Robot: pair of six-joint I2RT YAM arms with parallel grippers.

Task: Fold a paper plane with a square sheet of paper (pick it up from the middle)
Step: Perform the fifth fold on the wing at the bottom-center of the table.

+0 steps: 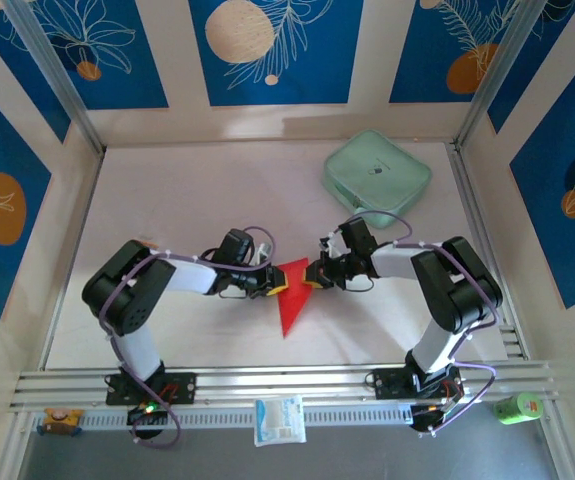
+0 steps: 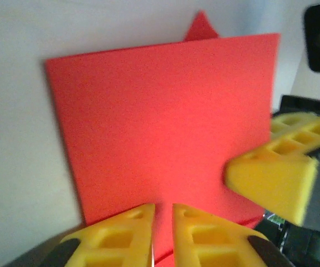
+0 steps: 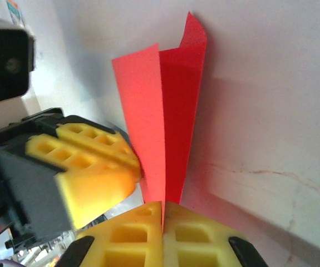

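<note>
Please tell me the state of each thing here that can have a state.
red paper: folded, two flaps partly apart
right gripper: shut on the red paper
left gripper: jaws nearly closed at the paper's edge, grip unclear
mint-green case: lying flat, looks closed

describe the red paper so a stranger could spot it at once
On the pale table, look where the left gripper and right gripper meet. The paper is the folded triangle there, tip toward the near edge, bright red unlike the green case and white packet.
</note>
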